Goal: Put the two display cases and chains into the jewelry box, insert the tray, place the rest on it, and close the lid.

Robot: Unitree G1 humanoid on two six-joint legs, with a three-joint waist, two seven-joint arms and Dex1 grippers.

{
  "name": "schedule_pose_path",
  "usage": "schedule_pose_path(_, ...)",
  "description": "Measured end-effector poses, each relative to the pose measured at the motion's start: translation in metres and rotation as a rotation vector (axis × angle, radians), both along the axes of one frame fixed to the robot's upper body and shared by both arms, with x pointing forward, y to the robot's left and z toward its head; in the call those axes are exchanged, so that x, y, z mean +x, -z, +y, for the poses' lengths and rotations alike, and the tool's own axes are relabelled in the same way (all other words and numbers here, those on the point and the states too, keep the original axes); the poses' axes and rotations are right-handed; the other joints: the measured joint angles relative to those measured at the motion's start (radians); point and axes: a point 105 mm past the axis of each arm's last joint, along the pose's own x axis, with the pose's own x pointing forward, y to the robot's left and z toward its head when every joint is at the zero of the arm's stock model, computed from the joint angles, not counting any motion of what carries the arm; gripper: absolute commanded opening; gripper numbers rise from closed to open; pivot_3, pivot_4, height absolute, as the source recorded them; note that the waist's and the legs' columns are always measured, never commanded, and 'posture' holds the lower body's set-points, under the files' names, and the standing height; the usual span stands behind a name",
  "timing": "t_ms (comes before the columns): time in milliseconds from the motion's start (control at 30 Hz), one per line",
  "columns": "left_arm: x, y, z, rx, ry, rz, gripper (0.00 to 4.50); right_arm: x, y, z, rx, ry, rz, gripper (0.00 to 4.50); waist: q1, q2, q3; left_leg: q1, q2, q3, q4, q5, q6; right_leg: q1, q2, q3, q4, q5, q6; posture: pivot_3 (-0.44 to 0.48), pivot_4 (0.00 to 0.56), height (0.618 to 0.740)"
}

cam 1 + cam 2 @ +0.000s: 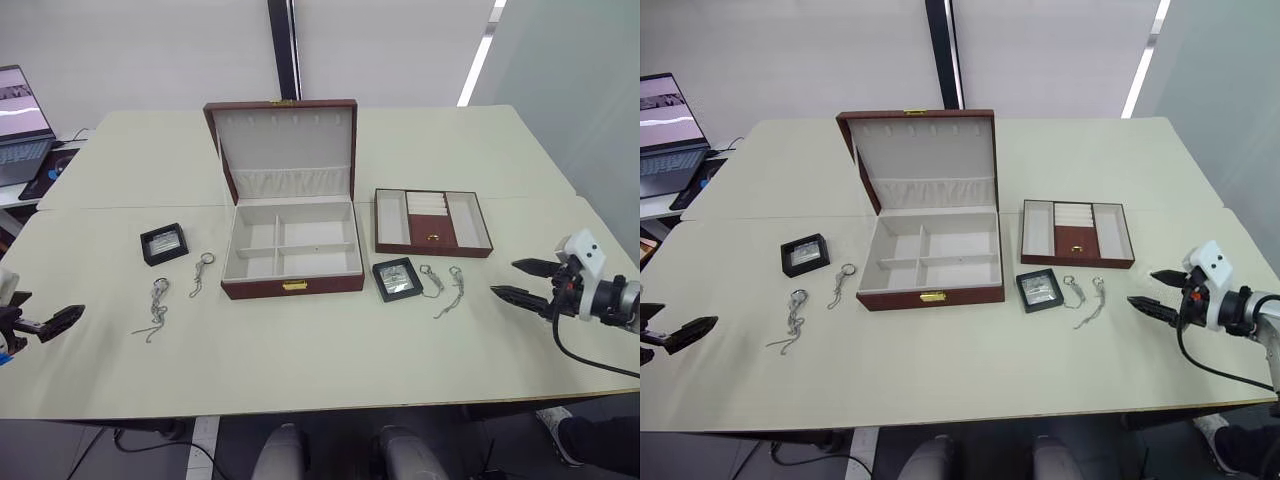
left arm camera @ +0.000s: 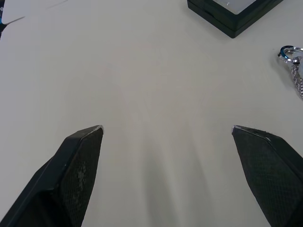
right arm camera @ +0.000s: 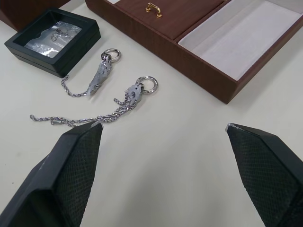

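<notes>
My left pincer (image 1: 50, 322) is hovering wide open over the surface (image 1: 330, 360) at its far left edge, holding nothing. Just ahead of it I'm seeing the left display case (image 1: 164, 243) lying flat, and beside that two chains: the outer left chain (image 1: 156, 308) and the inner left chain (image 1: 201, 271), both loose on the surface, apart from each other.

In the middle, the jewelry box (image 1: 292, 248) is sitting with its lid (image 1: 285, 148) standing open, cream compartments bare, gold clasp facing me.

Moving right, the right display case (image 1: 397, 278) is lying just off the box's front right corner. A chain (image 3: 94, 78) is touching that case's edge in the right wrist view, and the outer right chain (image 3: 109, 109) is trailing just beside it. Behind them the tray (image 1: 432, 222) is resting on the surface, to the right of the box and apart from it.

At the far right, my right pincer (image 1: 525, 283) is hanging wide open and empty, fingers pointed toward those two chains, with the outer chain's tail close by one fingertip.
</notes>
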Motion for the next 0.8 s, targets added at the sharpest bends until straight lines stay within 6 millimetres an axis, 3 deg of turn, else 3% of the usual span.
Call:
schedule_pose_path(600, 0.003, 0.0, -0.004, -0.008, 0.006, -0.04, 4.48, 0.003, -0.001, -0.003, -0.014, -0.006, -0.01, 4.49, 0.0, 0.0, 0.0, 0.0, 0.0, 0.0, 0.0, 0.0, 0.0, 0.0, 0.0, 0.0, 0.0, 0.0, 0.0, 0.0, 0.15, 0.74)
schedule_pose_path(667, 0.005, 0.004, -0.011, -0.038, 0.021, -0.063, 4.48, 0.003, -0.004, 0.002, 0.012, -0.03, -0.016, 4.49, 0.0, 0.0, 0.0, 0.0, 0.0, 0.0, 0.0, 0.0, 0.0, 0.0, 0.0, 0.0, 0.0, 0.0, 0.0, 0.0, 0.15, 0.74)
schedule_pose_path(800, 0.008, -0.003, -0.032, -0.115, 0.042, -0.2, 4.48, 0.005, -0.026, 0.034, 0.128, -0.164, -0.098, 4.49, -0.002, 0.0, 0.0, 0.0, 0.001, 0.0, 0.0, 0.0, 0.0, 0.0, 0.0, 0.0, 0.0, 0.0, 0.0, 0.0, 0.15, 0.74)
